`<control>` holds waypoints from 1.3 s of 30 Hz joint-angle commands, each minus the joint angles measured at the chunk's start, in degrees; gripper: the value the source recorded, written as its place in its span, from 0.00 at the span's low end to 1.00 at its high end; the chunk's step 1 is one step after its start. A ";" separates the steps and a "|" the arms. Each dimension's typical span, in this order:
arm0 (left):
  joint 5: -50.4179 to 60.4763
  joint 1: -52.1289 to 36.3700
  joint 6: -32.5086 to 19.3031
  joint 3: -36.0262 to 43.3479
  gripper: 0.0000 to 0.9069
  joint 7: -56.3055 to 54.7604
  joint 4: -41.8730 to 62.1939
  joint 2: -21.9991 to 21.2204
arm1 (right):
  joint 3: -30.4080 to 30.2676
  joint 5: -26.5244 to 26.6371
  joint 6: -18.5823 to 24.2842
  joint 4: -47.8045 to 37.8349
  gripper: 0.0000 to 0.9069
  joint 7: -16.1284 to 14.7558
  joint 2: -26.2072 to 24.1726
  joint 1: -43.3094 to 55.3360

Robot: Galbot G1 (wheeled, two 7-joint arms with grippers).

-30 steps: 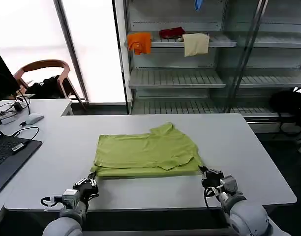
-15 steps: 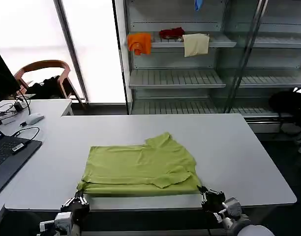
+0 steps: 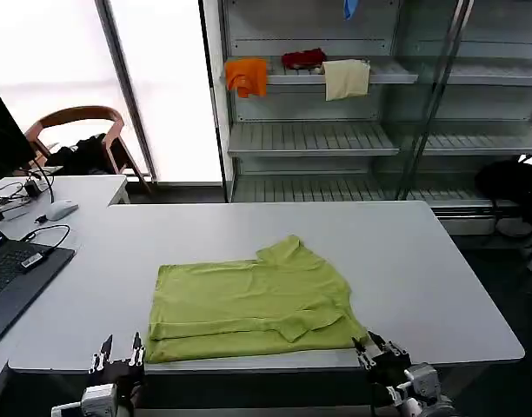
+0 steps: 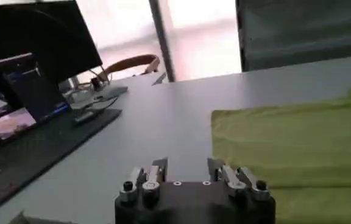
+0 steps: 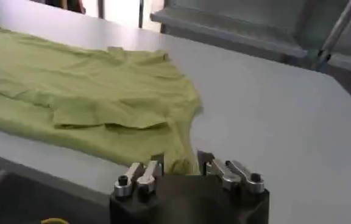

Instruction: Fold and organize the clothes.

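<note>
Now the T-shirt (image 3: pixel 253 308) lies folded at the table's (image 3: pixel 440 261) near edge, released since a moment ago. Left tool (image 3: pixel 116 354) and right tool (image 3: pixel 376 347) stand open, empty, just beyond its near corners; this fold appears complete.

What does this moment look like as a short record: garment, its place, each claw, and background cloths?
garment: lime T-shirt, folded, lying flat
place: on the grey table, its near hem close to the table's front edge
left claw: open, at the front edge by the shirt's near left corner, not holding it
right claw: open, at the front edge by the shirt's near right corner, not holding it
background: orange cloth, dark red cloth and cream cloth on a shelf
</note>
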 commanded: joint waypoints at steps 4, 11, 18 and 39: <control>0.09 -11.24 -3.55 -1.55 1.00 10.18 1.69 3.23 | 2.76 2.24 4.20 -3.06 1.00 -0.83 1.92 12.24; -8.63 -25.31 -6.97 -1.97 1.00 21.16 14.88 4.26 | -12.85 0.69 4.76 -20.51 1.00 -9.41 9.86 42.29; -12.81 -33.37 -6.28 -1.55 1.00 28.80 25.36 5.74 | -22.60 3.26 -0.29 -37.31 1.00 -12.77 16.93 57.53; -17.52 -45.75 1.73 2.09 1.00 34.97 45.91 6.99 | -32.43 -3.72 -0.40 -67.02 1.00 -25.71 27.25 70.84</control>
